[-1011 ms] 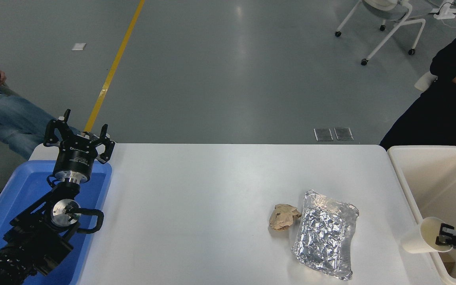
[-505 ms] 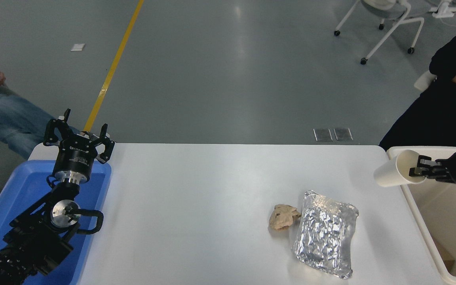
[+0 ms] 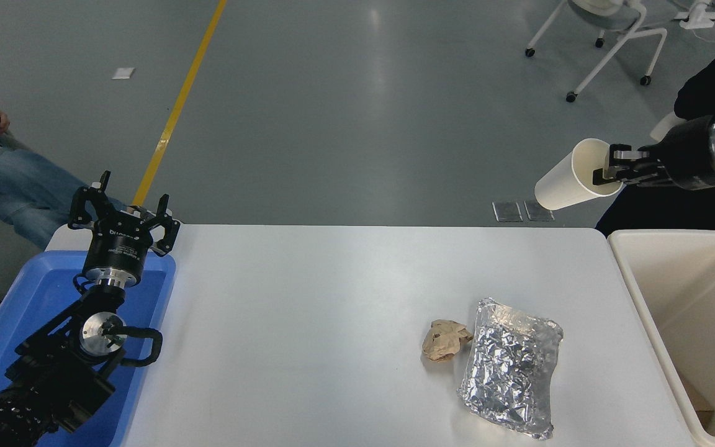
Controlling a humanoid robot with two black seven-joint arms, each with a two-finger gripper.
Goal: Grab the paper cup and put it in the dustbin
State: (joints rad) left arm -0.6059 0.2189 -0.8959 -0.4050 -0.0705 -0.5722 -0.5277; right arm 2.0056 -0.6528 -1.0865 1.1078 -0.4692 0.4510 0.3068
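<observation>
Since 0.5 s ago the right pincer point(image 3: 611, 172) has risen from the dustbin's far-left corner, carrying the paper cup point(image 3: 571, 176) with it, and now hangs in the air past the counter's far right corner, above the floor.

In the head view, the right pincer is clamped on the cup's rim, 1 finger inside the mouth and 1 outside. The cup lies tilted, its open mouth toward the pincer and its base pointing left and slightly down. It touches nothing else and sits beyond the far rim of the dustbin point(image 3: 638, 284), which stands against the counter's right edge with its opening facing up.

On the counter point(image 3: 308, 323), toward the near right corner, a crumpled brown paper wad point(image 3: 444, 339) lies just beside a crinkled silver foil packet point(image 3: 511, 366), which is on its right.

The left pincer point(image 3: 124, 211) is parked at the counter's left edge over a blue tray point(image 3: 22, 310), its fingers spread apart and holding nothing.

A person in dark clothing point(image 3: 692, 198) is behind the right arm, and another in jeans point(image 3: 10, 186) is beyond the far left corner.
</observation>
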